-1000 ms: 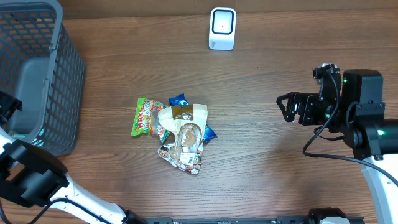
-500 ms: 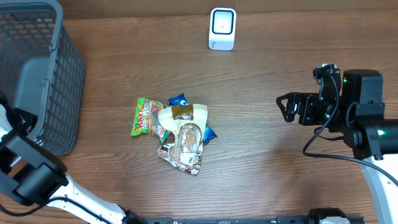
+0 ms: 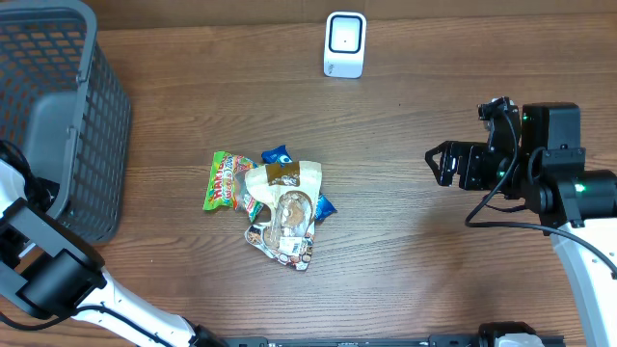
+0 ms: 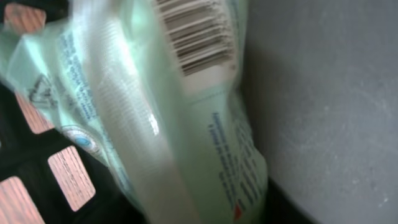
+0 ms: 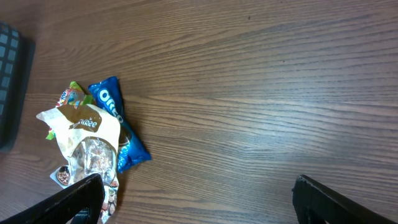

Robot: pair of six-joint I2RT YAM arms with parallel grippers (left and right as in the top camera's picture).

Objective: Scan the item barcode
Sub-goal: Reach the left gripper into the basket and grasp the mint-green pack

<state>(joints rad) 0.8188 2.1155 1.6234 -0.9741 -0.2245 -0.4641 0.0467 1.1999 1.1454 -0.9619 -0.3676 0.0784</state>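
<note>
Snacks (image 3: 280,207) left of our gaping, empty right gripper (image 3: 436,164) seemingly await scanning; the left gripper is closing on a pale green packet in the basket (image 3: 96,106).

The scene is carried by a table (image 3: 386,280) of brown wood. Its grain is laid in long streaks that run straight ahead of the right gripper (image 3: 434,166) and on behind it, with darker and lighter bands mixed. Ahead of the gripper, in the right wrist view, fine wavy lines and a few small dark specks are made out in the wood. Well off to one side of the gripper, along the top edge of the overhead view, a darker strip is seen. The surface is lit evenly; a dull sheen is shown, and only short, soft shadows are cast.
</note>
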